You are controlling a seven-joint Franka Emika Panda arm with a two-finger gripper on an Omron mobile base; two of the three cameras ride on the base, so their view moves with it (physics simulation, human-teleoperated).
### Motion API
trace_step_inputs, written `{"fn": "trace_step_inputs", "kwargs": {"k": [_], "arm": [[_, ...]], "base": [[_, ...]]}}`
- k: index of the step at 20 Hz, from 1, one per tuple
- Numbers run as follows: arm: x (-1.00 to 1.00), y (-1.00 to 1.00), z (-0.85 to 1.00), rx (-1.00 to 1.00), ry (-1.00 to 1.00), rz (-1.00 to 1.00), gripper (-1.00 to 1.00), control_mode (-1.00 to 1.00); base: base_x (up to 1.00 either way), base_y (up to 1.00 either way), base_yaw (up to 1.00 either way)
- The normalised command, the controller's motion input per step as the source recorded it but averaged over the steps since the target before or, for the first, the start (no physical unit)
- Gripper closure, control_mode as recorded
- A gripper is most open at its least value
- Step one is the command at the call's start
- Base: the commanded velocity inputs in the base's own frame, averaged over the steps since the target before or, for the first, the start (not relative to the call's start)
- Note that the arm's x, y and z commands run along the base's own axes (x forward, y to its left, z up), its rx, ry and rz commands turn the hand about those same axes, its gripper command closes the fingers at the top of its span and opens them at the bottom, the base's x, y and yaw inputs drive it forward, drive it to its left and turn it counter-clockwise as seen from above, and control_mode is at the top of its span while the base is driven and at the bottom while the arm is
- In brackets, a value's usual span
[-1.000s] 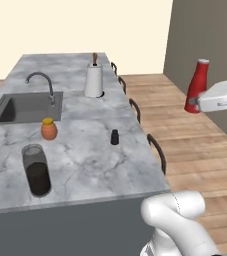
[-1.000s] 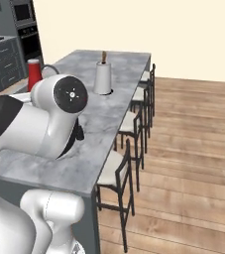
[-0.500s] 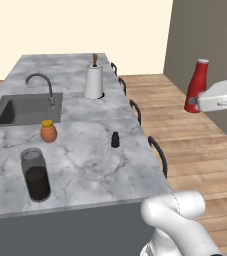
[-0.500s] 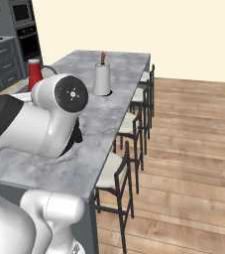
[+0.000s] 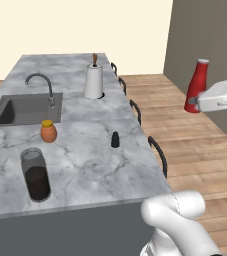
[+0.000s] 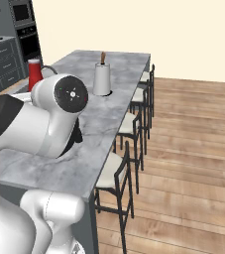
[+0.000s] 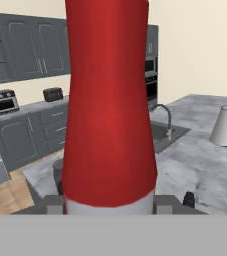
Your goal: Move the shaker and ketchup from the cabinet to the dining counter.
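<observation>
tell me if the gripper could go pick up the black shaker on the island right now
Probably not as things stand. The gripper is already shut on the ketchup, held out over the floor beside the dining counter. The shaker stands in the open with nothing crowding it, so the bottle must go down first.

Hand view: the ketchup [image 7: 109, 110] runs past the top edge, its upper end unseen, and the hand's [image 7: 110, 202] fingertips show on either side of it. Right base view: the arm covers the bottle's lower half and most of the shaker [image 6: 77, 135]. Left base view: the tabletop's [image 5: 85, 165] left end is cut off.
</observation>
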Motion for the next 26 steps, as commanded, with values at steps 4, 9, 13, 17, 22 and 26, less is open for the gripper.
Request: {"fn": "trace_step_inputs", "kwargs": {"k": [4,9,13,17,22,26], "arm": [[0.04,-0.06,-0.02,0.01,0.0,0.04,1.0,-1.0],[0.31,-0.27,-0.09,0.07,0.0,0.21,1.0,-1.0],[0.45,-0.13,-0.23,0.01,0.0,0.25,1.0,-1.0],[0.44,0.0,-0.37,0.0,-0.03,0.27,1.0,-1.0],[0.27,0.05,-0.4,-0.03,-0.13,0.16,1.0,-1.0],[-0.06,0.3,-0.51,-0.02,-0.12,0.07,1.0,-1.0]], "base": [[0.02,-0.04,0.01],[0.0,0.0,0.0],[0.0,0.0,0.0],[0.0,0.0,0.0],[0.0,0.0,0.0],[0.0,0.0,0.0]]}}
